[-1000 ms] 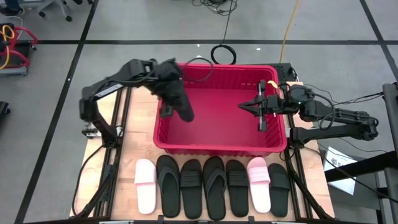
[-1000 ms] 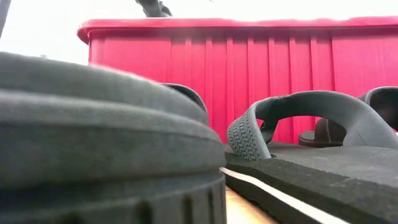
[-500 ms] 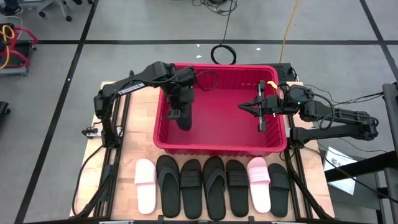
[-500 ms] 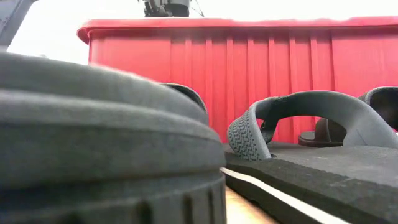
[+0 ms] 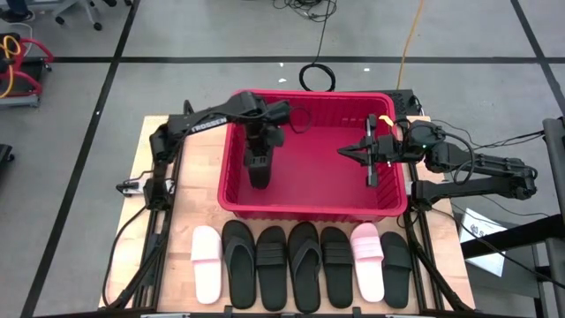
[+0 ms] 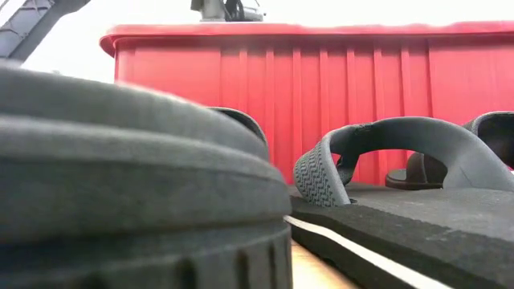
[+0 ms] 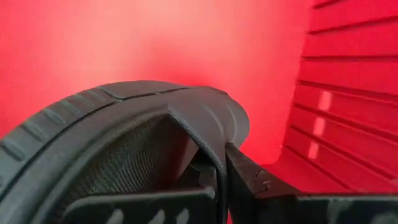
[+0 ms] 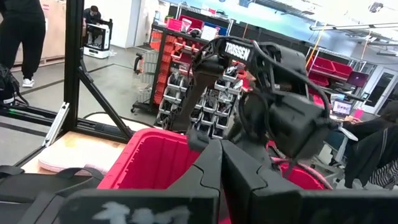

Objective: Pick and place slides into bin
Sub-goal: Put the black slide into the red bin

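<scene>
Holding: our left gripper [image 5: 258, 170] is clamped on a black slide [image 5: 259, 166], which hangs down inside the bin [image 5: 231, 190] toward its left half.
Left wrist view: we see the slide's ribbed sole edge [image 7: 124, 124] curving over the fingers, with the bin's red wall [image 7: 348, 93] close behind.
Right gripper [image 5: 344, 152]: closed and empty, we see it hovering over the bin's right half, well apart from the left one.
Bin: we find it in the middle of the table [image 5: 190, 199], its rolled rim [image 6: 321, 30] running across the top of the low view.
Slides on the table: we count seven in a row just in front of the bin, a pale pink one [image 5: 207, 263] at the left end, then four black ones [image 5: 304, 265], another pink [image 5: 367, 261] and a black one [image 5: 396, 268] at the right end.
</scene>
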